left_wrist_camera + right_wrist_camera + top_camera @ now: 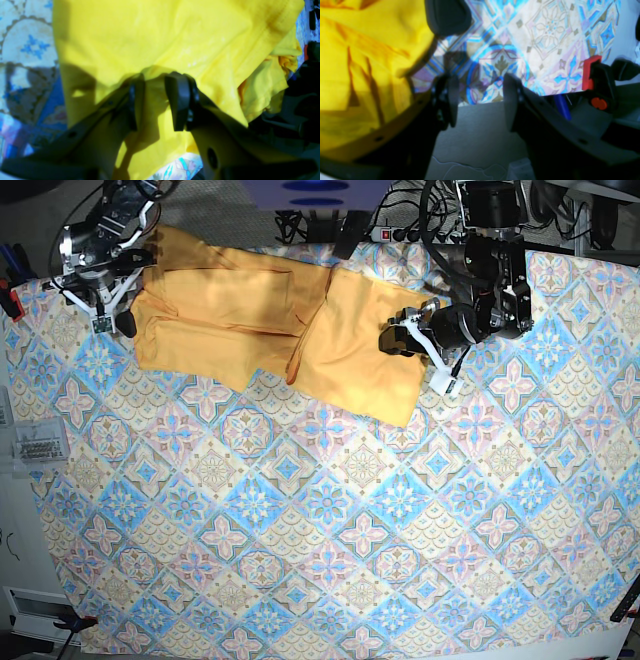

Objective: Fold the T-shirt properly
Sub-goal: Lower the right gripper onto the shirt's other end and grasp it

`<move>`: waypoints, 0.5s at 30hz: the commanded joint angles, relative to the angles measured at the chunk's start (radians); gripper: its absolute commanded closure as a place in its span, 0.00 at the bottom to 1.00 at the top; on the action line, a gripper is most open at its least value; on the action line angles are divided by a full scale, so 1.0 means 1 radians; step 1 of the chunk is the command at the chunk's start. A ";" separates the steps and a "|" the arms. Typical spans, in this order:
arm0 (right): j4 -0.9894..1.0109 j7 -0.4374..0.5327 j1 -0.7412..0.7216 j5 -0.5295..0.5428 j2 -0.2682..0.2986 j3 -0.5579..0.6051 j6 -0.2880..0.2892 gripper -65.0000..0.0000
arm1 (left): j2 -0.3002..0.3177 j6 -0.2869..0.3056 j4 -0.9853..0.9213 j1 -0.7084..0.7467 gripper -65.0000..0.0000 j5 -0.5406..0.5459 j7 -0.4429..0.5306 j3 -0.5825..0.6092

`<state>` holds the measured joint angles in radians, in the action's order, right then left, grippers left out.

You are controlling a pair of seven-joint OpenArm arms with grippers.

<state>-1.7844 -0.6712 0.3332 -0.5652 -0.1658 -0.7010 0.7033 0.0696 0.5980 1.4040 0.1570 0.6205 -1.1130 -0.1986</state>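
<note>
Jaws: left gripper empty | right gripper empty

The T-shirt at twelve o'clock is soft, thin, matt yellow-orange cloth, creased. The patterned cloth beneath looks smooth, flat, printed fabric. Gripper fingers look like matt black plastic.

Surface: blue-and-pink tile-patterned cloth covering the table | Far edge: tangled black cables | Light: bright, even overhead.
</note>
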 commanded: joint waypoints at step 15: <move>-0.021 0.005 0.045 0.000 0.009 0.082 -0.005 0.59 | 0.006 -0.003 0.010 -0.018 0.72 -0.003 0.032 0.001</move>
<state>-1.7836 -0.6746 0.3805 -0.5686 -0.1658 -0.6170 0.7040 0.0696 0.5953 1.4033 0.1478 0.6117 -1.0966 -0.1978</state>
